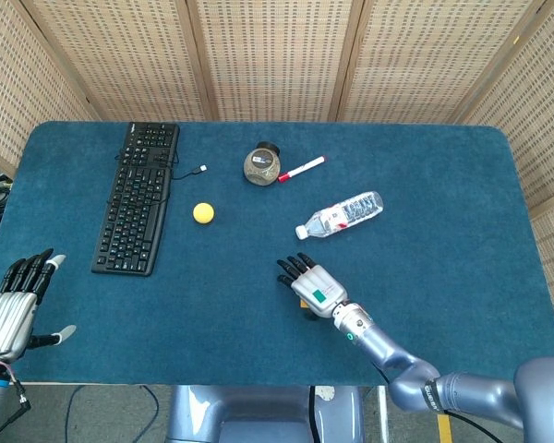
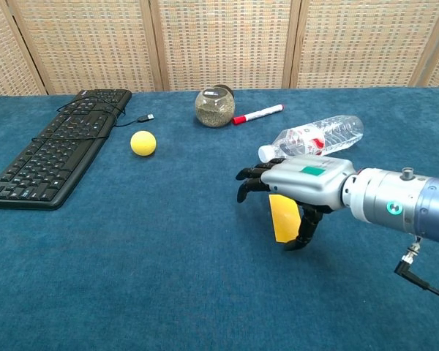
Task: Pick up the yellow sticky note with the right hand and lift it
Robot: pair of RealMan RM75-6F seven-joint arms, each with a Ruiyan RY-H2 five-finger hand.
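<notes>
Yellow against the blue worktop (image 2: 132, 278), the sticky note (image 2: 282, 218) lay flat just right of centre in the chest view, partly covered by the right hand (image 2: 296, 179), which hovered palm-down with fingers (image 2: 250, 175) spread, its thumb reaching down beside the note and gripping nothing. The left hand (image 1: 9, 309) sat at the head view's lower left, fingers apart and empty. A water bottle (image 2: 318, 135) lay behind the note.

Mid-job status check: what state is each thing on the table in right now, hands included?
yellow sticky note: flat on cloth, under right hand.
right hand: over note, not gripping.
left hand: fingers apart, holding nothing.
water bottle: lying down, capped.
jar: on its side.
red marker: capped.
keyboard: unplugged.
</notes>
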